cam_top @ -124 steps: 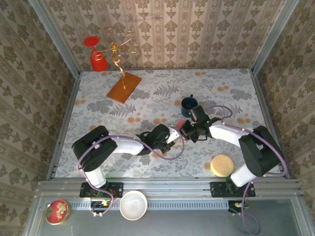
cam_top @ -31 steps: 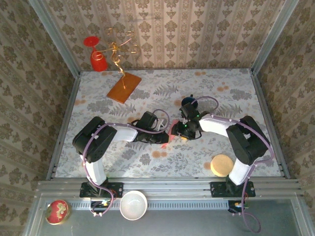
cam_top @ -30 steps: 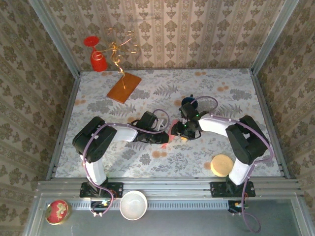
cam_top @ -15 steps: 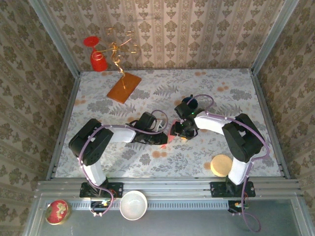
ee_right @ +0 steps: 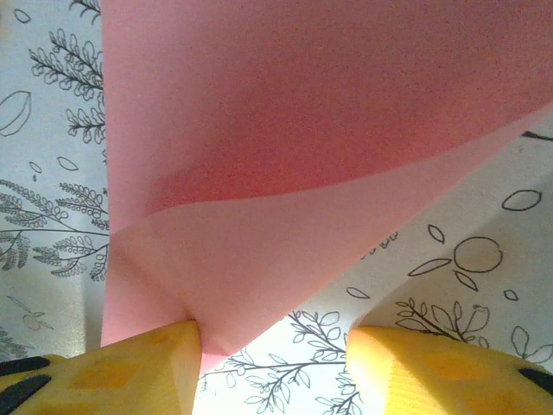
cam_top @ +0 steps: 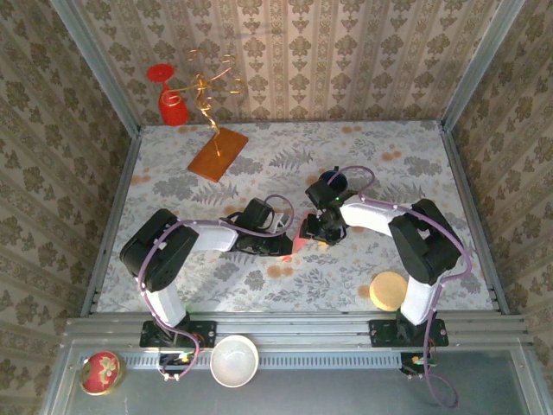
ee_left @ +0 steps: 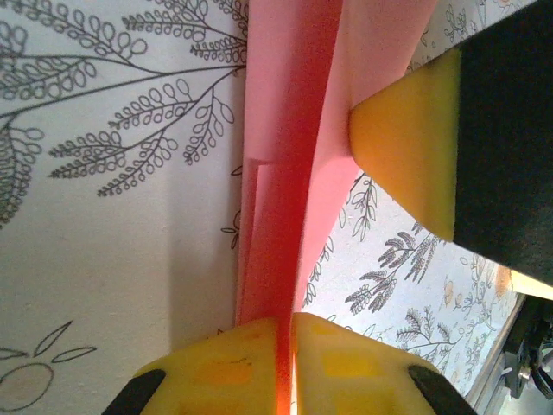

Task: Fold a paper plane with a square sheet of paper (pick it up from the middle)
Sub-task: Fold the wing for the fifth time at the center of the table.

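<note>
Right wrist view shows the thin pink-red sheet of paper (ee_right: 285,173) as a broad, darker flap slanting over a paler layer. It narrows toward the lower left of the frame, where it meets one yellow finger (ee_right: 147,367). The right gripper (ee_right: 275,367) stands spread, released, its other finger clear of the sheet.

Left wrist view has the paper folded over on itself along a long crease running up the middle of the frame. A shaded layer lies on the left and a paler flap on the right, with a small stepped edge low on its left side. The left gripper (ee_left: 285,350) is clenched on the paper's lower end, its yellow pads pressed together with only the sheet between them. A right-gripper fingertip (ee_left: 402,147) touches the paler flap from the right.

Top external view places the paper just below centre, over the white leaf-patterned table (cam_top: 216,285), between the two grippers.
</note>
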Robot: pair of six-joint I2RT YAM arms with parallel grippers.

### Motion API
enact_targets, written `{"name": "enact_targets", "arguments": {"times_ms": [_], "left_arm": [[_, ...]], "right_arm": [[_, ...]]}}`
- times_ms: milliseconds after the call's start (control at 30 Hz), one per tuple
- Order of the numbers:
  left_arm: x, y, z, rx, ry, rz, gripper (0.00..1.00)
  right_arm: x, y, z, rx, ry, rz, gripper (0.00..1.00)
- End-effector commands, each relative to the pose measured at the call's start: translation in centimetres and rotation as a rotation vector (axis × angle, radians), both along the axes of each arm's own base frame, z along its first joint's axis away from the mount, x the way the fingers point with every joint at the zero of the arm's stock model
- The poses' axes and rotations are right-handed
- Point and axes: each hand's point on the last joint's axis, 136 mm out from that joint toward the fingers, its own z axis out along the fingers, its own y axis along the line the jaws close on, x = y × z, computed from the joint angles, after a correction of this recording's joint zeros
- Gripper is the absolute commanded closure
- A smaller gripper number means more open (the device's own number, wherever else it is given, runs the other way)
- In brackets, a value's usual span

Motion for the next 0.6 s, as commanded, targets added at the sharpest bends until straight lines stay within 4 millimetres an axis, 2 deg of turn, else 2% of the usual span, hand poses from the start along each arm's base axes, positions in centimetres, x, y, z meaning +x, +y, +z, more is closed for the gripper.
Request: {"name": "enact_targets", "arguments": {"times_ms": [0,133,367,567], "left_arm": [[-0.8,1.5,-1.7,0.063,0.042,0.018,0.89],[-1.3,2.1,-2.6,0.088,0.055,0.021,0.90],[-1.5,2.6,-3.4,0.099,0.048,0.027,0.90],[-1.5,2.8,-3.7,0.103,0.042,0.033,0.90]], "right_arm": [[-2.4,-3.2,-5.6,-0.172,0.106,-0.016,0.47],[-2.0,-2.6,-4.8,-0.141,0.090,-0.016,0.47],[-0.1,-0.3,0.0,0.035,-0.043,0.011,0.44],[-0.1,-1.0,1.3,0.079,-0.093,0.020,0.43]]}}
